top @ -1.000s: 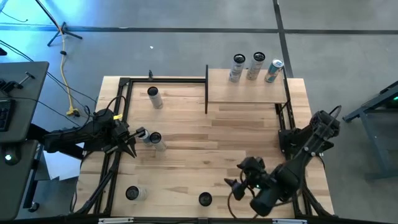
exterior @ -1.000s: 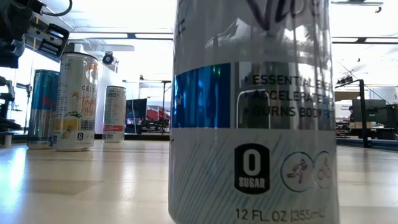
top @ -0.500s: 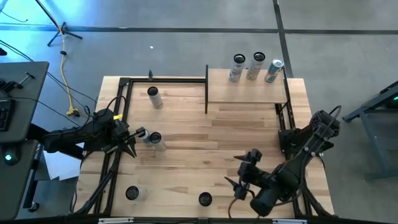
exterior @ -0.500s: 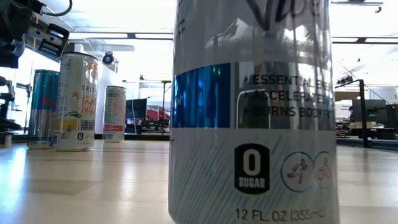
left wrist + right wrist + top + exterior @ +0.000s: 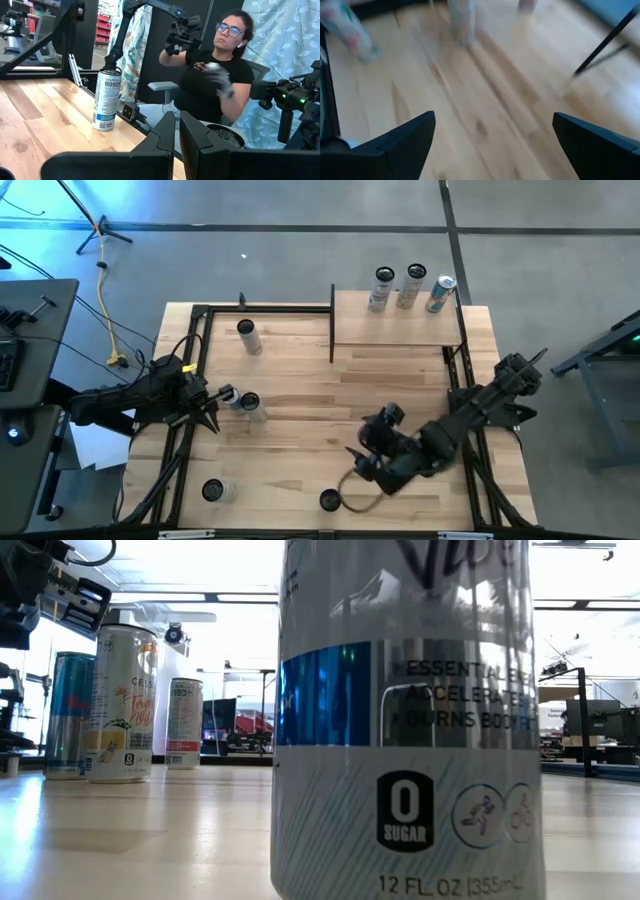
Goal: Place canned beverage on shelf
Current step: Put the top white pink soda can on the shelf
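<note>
table (image 5: 300, 415): pale wood, smooth | can (image 5: 410, 720): glossy metal | shelf (image 5: 395, 330): light wood

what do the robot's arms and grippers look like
Both arms are dark, near-black jointed links. The left gripper has two flat, matte black blade-like fingers. The right gripper has broad, dark wedge-shaped fingers. A thin tan cable loops beside the right arm's wrist.

The big can (image 5: 410, 720) closest in the low view reads "ESSENTIAL E…", "ACCELERATE…", "BURNS BODY…", then "0 SUGAR" in a black badge and "12 FL. OZ (355mL" at its foot. The pale can (image 5: 120, 705) farther back shows "CELS…" near its top.
</note>
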### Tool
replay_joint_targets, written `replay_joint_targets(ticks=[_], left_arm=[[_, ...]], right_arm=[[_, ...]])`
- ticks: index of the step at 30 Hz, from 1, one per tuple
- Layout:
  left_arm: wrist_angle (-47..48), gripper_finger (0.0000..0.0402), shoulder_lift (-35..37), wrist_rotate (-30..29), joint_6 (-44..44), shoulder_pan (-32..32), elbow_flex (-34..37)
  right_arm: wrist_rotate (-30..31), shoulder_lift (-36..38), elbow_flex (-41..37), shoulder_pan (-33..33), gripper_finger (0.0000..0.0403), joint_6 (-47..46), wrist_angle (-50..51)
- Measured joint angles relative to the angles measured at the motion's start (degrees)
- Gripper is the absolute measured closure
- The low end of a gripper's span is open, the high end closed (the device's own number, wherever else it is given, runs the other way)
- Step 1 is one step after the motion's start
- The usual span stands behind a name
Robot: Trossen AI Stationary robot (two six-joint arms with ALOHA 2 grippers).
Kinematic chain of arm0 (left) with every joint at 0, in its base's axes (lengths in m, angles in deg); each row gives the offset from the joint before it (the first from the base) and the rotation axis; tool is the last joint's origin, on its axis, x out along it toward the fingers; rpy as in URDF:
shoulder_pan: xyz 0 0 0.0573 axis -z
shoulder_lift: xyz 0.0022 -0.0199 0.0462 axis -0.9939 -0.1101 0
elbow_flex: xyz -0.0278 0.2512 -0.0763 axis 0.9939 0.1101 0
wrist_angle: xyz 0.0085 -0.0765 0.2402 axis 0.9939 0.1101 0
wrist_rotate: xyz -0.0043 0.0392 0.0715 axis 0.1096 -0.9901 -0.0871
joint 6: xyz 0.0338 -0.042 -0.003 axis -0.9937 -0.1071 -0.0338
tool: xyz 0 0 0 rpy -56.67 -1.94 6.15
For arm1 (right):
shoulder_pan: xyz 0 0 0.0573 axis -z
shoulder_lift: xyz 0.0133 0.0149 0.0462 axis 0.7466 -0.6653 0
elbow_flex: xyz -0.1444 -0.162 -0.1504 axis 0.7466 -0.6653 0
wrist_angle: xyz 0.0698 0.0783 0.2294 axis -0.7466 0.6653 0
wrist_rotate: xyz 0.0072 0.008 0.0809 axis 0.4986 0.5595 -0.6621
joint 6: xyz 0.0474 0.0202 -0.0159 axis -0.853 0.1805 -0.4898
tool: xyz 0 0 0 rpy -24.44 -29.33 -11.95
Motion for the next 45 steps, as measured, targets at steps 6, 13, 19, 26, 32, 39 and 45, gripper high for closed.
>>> replay_joint_targets(ticks=[6,13,19,26,32,39,45], left_arm=[[0.0,0.0398,0.0,0.0,0.0,0.0,0.0],[0.0,0.0398,0.0,0.0,0.0,0.0,0.0],[0.0,0.0398,0.0,0.0,0.0,0.0,0.0],[0.0,0.0398,0.0,0.0,0.0,0.0,0.0],[0.0,0.0398,0.0,0.0,0.0,0.0,0.0],[0.0,0.0398,0.0,0.0,0.0,0.0,0.0],[0.0,0.0398,0.0,0.0,0.0,0.0,0.0]], right_arm=[[20.6,0.1,-4.0,-10.8,0.0014,-8.9,1.9],[33.4,1.3,-18.0,-14.5,0.0014,-30.1,7.6],[36.2,10.1,-31.4,-12.8,0.0014,-57.4,23.6],[44.2,25.0,-51.3,-15.6,0.0014,-73.6,17.9],[44.4,31.2,-61.3,-16.7,0.0014,-72.1,9.3],[44.5,31.4,-65.4,-17.3,0.0014,-70.5,6.6],[44.3,31.1,-65.5,-17.4,0.0014,-63.5,-7.7]])
